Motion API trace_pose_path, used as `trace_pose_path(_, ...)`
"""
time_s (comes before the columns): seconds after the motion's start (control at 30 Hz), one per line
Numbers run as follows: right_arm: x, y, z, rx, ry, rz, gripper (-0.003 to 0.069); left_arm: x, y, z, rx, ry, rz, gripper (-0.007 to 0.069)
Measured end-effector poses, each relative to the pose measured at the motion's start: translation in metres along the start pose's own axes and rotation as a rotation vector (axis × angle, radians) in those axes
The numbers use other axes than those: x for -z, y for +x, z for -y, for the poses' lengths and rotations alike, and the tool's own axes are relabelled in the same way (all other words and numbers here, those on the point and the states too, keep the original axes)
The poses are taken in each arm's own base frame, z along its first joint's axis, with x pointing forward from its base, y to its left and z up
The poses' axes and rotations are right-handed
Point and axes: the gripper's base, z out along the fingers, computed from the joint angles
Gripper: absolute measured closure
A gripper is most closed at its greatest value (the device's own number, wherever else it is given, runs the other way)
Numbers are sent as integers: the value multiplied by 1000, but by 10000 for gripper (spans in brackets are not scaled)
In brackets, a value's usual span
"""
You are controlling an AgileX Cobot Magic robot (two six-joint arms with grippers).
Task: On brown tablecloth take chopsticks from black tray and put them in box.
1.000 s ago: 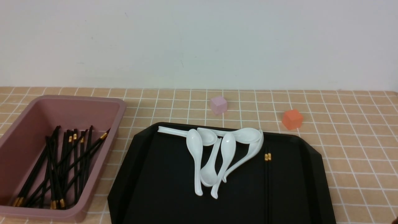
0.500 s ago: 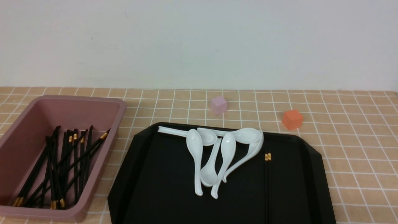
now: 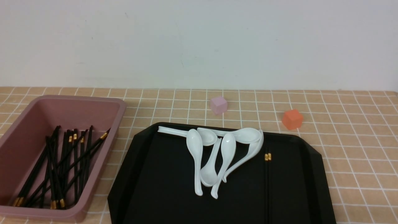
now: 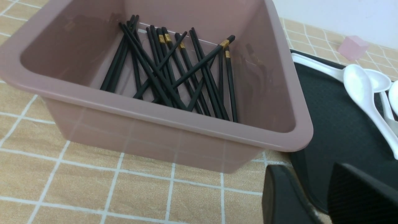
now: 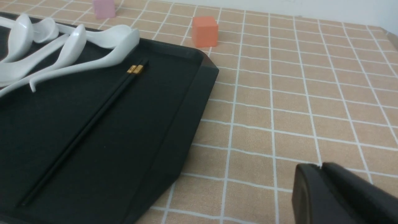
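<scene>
A pair of black chopsticks (image 3: 267,186) with gold bands lies side by side on the right part of the black tray (image 3: 161,186), also seen as chopsticks (image 5: 93,118) on the tray (image 5: 174,102). The pink box (image 3: 121,109) stands left of the tray on the brown tablecloth (image 3: 357,140) and holds several chopsticks (image 3: 62,168). My left gripper (image 4: 314,174) is open and empty, low over the gap between the box (image 4: 186,119) and the tray. My right gripper (image 5: 320,168) is shut and empty over the cloth, right of the tray. Neither gripper shows in the front view.
Several white soup spoons (image 3: 217,155) lie piled at the tray's far middle, the nearest one just left of the chopsticks' banded ends. A small pink cube (image 3: 218,105) and an orange cube (image 3: 292,119) sit on the cloth behind the tray.
A dark tip at the front view's bottom right corner one second ago has left that view. The chopsticks, spoons, tray and box have not moved.
</scene>
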Motion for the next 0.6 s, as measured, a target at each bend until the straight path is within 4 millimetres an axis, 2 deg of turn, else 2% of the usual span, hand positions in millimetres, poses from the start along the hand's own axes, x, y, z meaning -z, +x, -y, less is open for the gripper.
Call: trace_pose_path(0.6,0,0,0,-3,-1,0,578,0,0,0,0,0,0,385)
